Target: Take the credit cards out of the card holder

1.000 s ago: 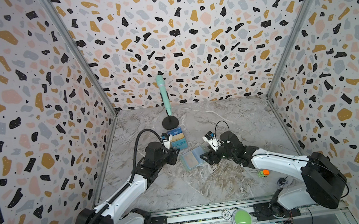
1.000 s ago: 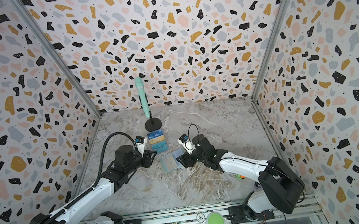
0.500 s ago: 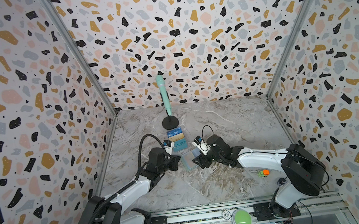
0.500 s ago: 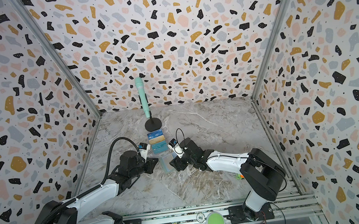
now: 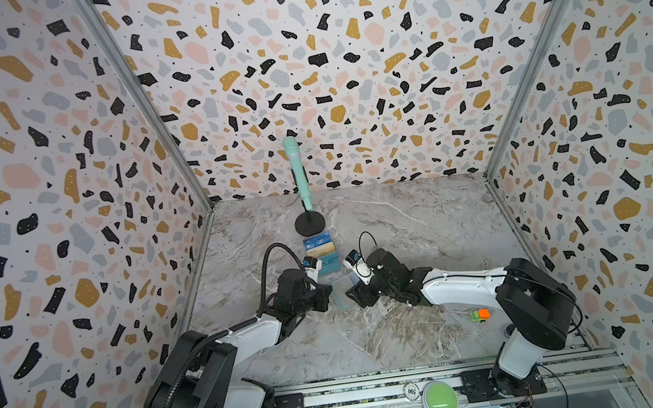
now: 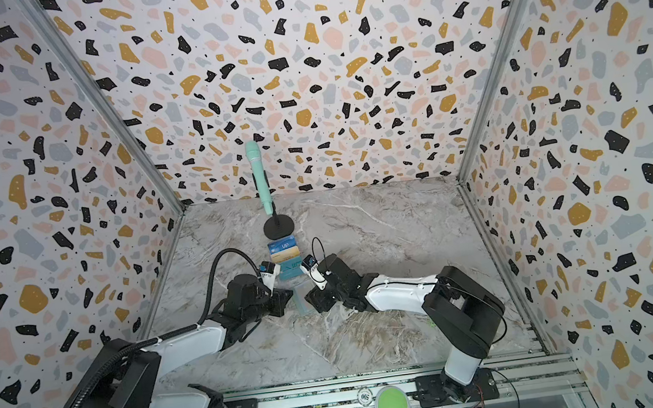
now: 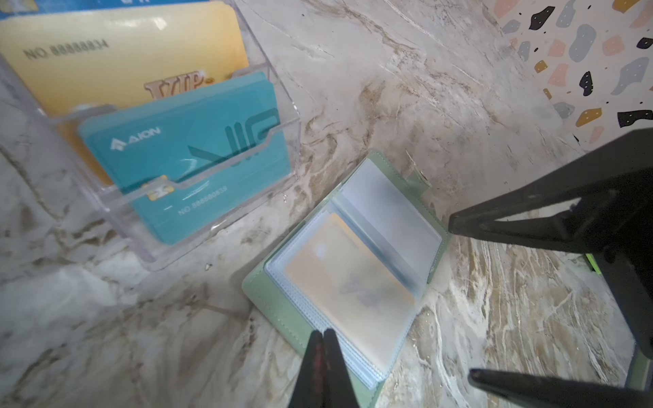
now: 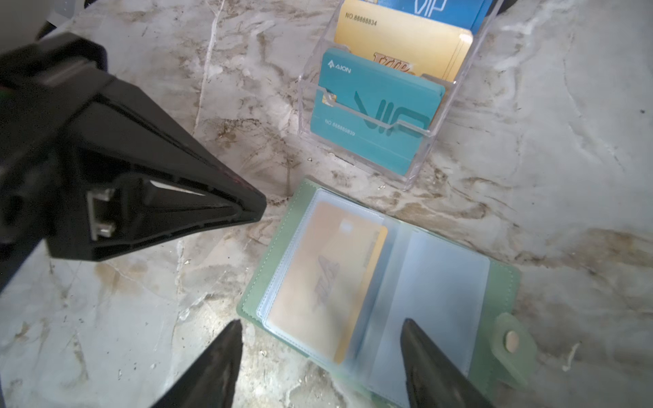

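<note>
Both hands have closed in on the card holder [image 8: 441, 300] since a second ago, when they stood wider apart on the desk [image 5: 423, 223]. The left hand [image 7: 322, 333] has brought its fingers together, so they press flat against each other with nothing between them. Its tip sits just beside the outer edge of the holder's left cover, and whether it touches the cover cannot be told. The right hand [image 8: 321, 323] hangs low at the opposite side with its fingers spread wide apart, gripping nothing. In both top views the holder shows as a small pale patch between the two hands, just in front of the clear stand [image 8: 305, 106], whose front tier holds a teal card [image 8: 374, 113]. The holder lies open and flat, sleeve pages up. Its spine runs roughly front to back, pointing toward the stand with a slight slant, so the opened spread stretches crosswise from one hand to the other. The snap tab [image 8: 512, 341] sticks out from the right cover, on the right hand's side. A golden card [image 8: 321, 282] lies in a sleeve on the left page, its long side parallel to the spine; a brighter yellow strip shows along its edge nearest the spine.
</note>
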